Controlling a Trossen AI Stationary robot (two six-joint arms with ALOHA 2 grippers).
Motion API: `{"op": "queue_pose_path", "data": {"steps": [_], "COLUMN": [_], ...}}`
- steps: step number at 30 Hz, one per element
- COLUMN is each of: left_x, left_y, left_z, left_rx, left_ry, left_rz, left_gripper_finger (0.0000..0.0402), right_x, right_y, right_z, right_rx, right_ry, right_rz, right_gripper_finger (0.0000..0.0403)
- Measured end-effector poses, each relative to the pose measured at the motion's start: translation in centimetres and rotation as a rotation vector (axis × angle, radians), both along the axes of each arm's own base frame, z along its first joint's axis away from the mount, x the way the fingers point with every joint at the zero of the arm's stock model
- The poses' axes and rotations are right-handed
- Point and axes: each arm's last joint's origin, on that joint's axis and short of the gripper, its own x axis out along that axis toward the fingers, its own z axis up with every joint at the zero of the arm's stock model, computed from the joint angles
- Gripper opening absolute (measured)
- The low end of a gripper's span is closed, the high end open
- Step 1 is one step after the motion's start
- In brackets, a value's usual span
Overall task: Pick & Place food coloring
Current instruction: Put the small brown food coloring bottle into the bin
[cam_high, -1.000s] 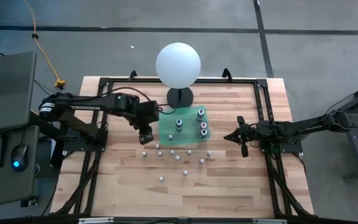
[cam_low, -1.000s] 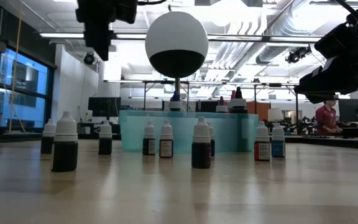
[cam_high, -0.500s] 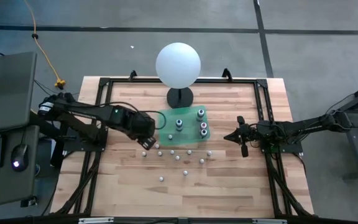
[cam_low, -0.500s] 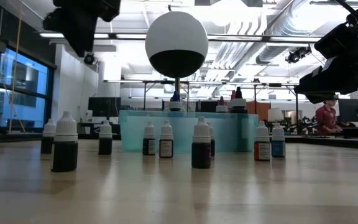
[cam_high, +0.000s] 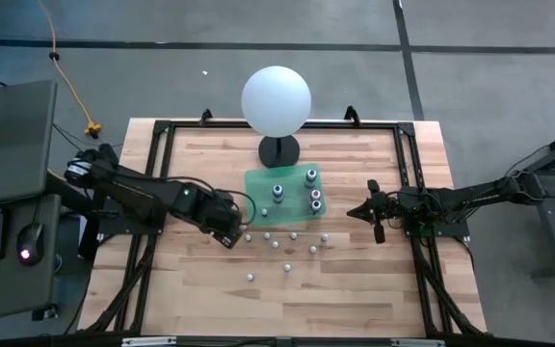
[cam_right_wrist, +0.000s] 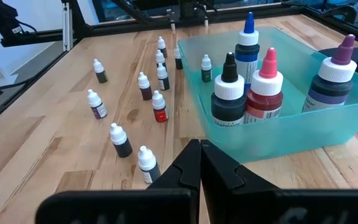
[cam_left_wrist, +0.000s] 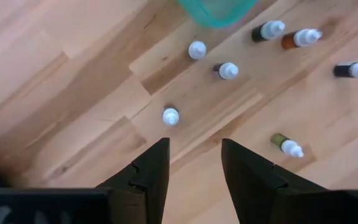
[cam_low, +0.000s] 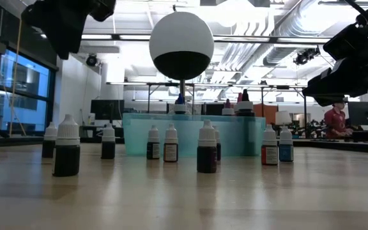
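Left gripper (cam_high: 227,234) swung down from tray (cam_high: 258,183), fingers apart, empty, now over leftmost bottle (cam_left_wrist: 170,116). Next pick, I reckon. Right gripper (cam_high: 373,224) clenched, idle.

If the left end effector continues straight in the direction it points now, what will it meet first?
Probably the lone white-capped bottle standing just ahead of the left end effector, whose fingers are open and empty. The bottle sits slightly to one side of the gap, and depth is unclear, so it could reach bare table instead.

food coloring (cam_high: 279,244) | small white-capped bottles | upright | scattered on table
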Motion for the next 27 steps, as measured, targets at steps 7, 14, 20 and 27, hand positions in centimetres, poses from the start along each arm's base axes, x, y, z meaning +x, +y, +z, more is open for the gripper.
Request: {"op": "queue_pose_path", "data": {"steps": [7,14,20,27], "left_x": [0.6,0.0,0.6,0.5], "left_y": [-0.3,-0.2,0.7,1.6], "left_z": [-2.4,-6.5,-8.3,-10.0], "left_rx": [-0.020,-0.052,-0.114,-0.147], "left_ry": [0.031,0.133,0.071,0.082], "left_rz": [0.058,0.061,0.049,0.072], "left_gripper_finger": [0.0181,0.0222,0.0229,0.0230], "right_x": [0.0,0.0,0.0,0.0], "right_y": [0.0,0.0,0.0,0.0], "right_z": [0.0,-0.1,-0.1,-0.1], "right_rx": [0.000,-0.001,-0.001,-0.001], "right_ry": [0.004,0.007,0.006,0.005], "right_rz": [0.000,0.000,0.000,0.000], "right_gripper_finger": [0.0000,0.0000,0.0001,0.0001]}}
